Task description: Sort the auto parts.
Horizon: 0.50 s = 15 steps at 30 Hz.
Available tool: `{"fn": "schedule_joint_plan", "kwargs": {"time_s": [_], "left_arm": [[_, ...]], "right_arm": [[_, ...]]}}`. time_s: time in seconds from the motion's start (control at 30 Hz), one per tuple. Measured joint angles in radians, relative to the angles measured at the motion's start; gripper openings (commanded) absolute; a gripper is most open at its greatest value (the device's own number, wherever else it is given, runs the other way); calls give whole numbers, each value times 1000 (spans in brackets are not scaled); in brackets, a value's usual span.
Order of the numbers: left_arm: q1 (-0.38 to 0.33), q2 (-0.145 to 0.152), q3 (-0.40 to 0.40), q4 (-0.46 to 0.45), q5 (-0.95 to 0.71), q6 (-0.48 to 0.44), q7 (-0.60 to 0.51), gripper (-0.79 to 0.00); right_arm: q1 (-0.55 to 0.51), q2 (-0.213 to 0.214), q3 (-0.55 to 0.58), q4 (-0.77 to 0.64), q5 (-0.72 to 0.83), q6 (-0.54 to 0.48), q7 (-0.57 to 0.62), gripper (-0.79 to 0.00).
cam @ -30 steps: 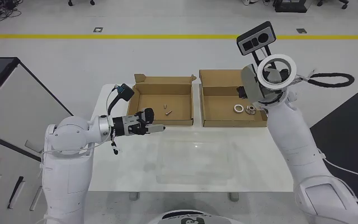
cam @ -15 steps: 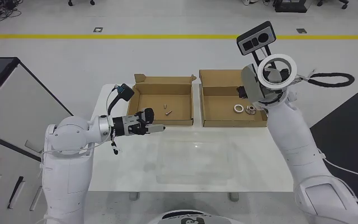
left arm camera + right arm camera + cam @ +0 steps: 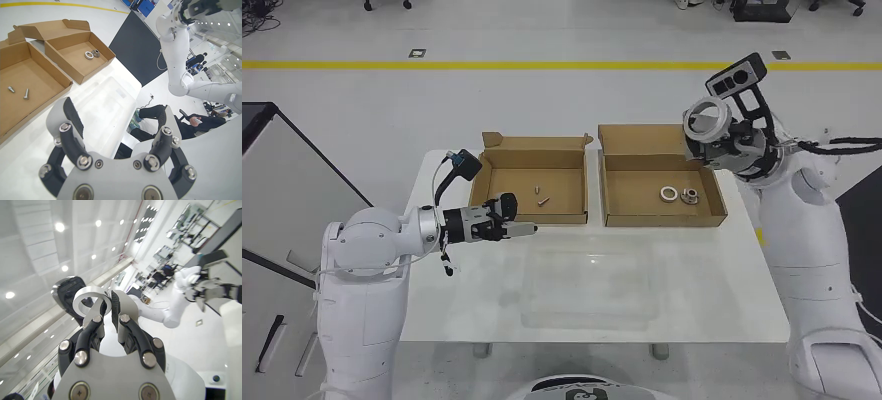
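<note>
My right gripper is shut on the rim of a large silver metal ring. It is raised high beyond the far right corner of the right cardboard box, the right gripper well above the table. That box holds a small metal ring and a flanged bushing. Two bolts lie in the left cardboard box. My left gripper stands open and empty above the table, just in front of the left box's near edge.
A clear plastic tray rests on the white table in front of the boxes. The boxes sit side by side at the table's far edge, flaps open. A seated person is off the table's side in the left wrist view.
My right arm has come down from higher up, its wrist and forearm shifting to the right, with the large ring still in it. The left arm has not moved.
</note>
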Motion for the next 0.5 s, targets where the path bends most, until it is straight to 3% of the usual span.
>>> {"fn": "schedule_joint_plan", "kwargs": {"time_s": [0.27,0.37,0.5], "left_arm": [[0,0,0,0,0,0,0,0],[0,0,0,0,0,0,0,0],[0,0,0,0,0,0,0,0]], "right_arm": [[-68,80,236,-73,-613,68,-13,-785],[-46,104,249,-102,-859,51,0,-785],[28,121,180,-70,-1119,3,22,-785]]}}
